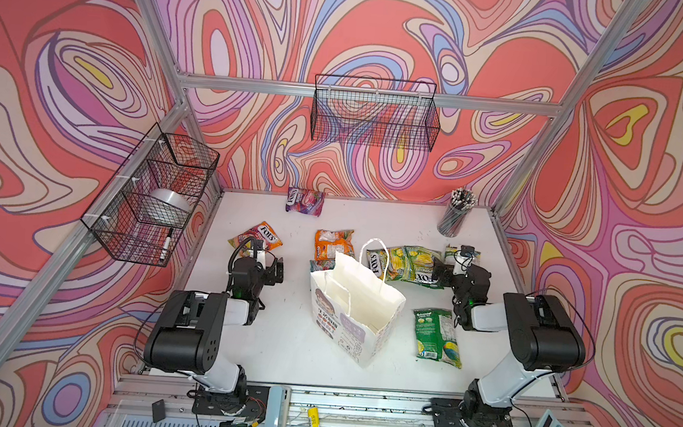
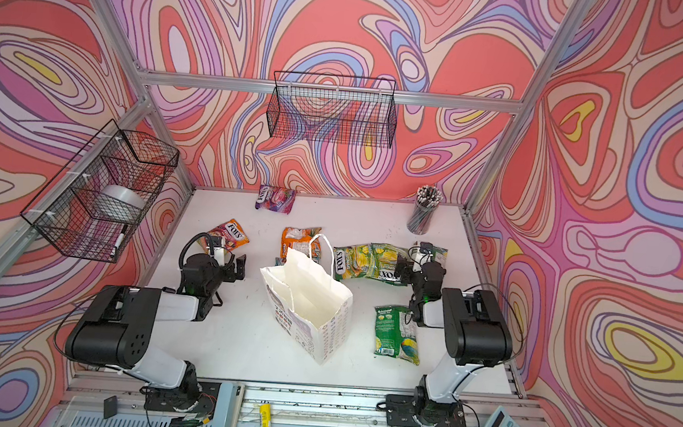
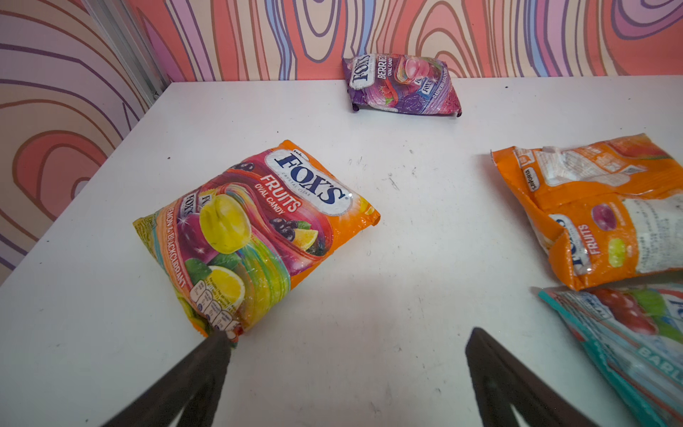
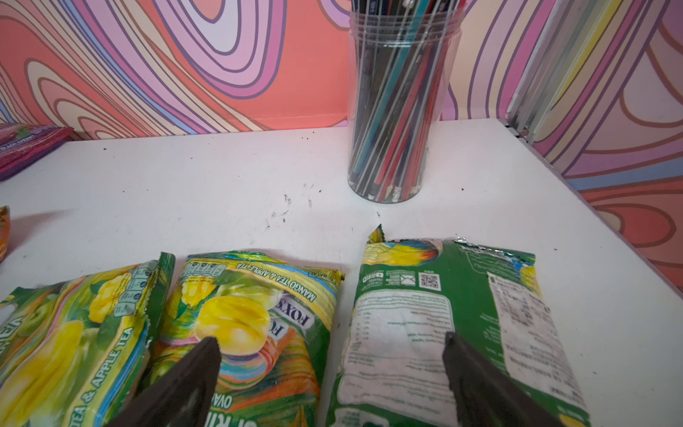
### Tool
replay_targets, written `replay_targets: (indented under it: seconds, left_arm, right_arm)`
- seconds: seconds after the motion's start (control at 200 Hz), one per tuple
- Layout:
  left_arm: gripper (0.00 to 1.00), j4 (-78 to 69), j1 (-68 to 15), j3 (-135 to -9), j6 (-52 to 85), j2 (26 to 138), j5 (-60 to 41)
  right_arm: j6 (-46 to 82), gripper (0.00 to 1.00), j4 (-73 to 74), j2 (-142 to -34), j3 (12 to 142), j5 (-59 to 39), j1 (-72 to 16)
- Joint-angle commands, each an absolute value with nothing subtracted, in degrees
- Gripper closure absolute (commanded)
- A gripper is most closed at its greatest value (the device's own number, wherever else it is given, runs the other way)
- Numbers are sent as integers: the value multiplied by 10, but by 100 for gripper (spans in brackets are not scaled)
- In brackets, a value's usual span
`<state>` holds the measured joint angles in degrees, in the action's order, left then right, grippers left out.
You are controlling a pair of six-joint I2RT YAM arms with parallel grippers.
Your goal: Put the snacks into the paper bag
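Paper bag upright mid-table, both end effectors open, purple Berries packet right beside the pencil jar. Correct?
No. The purple Berries packet lies by the back wall, well apart from the pencil jar in the back right corner; both top views show it. The paper bag, left end effector, right end effector: as stated.

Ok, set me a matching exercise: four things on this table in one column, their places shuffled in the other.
1 purple packet
2 paper bag
3 pencil jar
4 dark green packet

A far right corner
B flat, just right of the bag
C far edge, left of centre
D upright in the middle

Pairs: 1-C, 2-D, 3-A, 4-B
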<state>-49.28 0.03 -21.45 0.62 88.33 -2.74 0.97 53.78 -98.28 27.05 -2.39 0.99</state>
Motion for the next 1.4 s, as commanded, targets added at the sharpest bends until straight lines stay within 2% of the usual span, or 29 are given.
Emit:
replay_targets:
  seconds: [0.0, 0.936, 1.022, 1.087, 1.142, 1.202, 1.272, 1.332, 1.392]
  left_arm:
    - [0, -499, -1, -219, 0, 884, -24]
    - [0, -504, 16, -216, 10, 882, -51]
    - [0, -533, 15, -199, 45, 877, 28]
    - [0, -565, 15, -183, 48, 879, 39]
    - [0, -503, 9, -211, 38, 865, 45]
    - [0, -361, -19, -260, 26, 809, 107]
    - [0, -293, -37, -285, 35, 760, 150]
    - [0, -203, -42, -318, 147, 713, 218]
    - [0, -48, -42, -364, 290, 658, 259]
  right_arm:
    - [11, 2, 547, -985, 268, -23, 12]
    - [14, 2, 547, -985, 269, -17, 12]
    - [24, 2, 551, -985, 267, 21, 11]
    - [26, 2, 546, -982, 269, 27, 11]
    - [39, 2, 491, -934, 277, 73, 11]
    - [55, 2, 333, -849, 321, 114, 11]
    - [76, 2, 238, -782, 362, 137, 11]
    - [156, 2, 148, -738, 400, 187, 11]
    - [195, 2, 60, -717, 440, 186, 11]
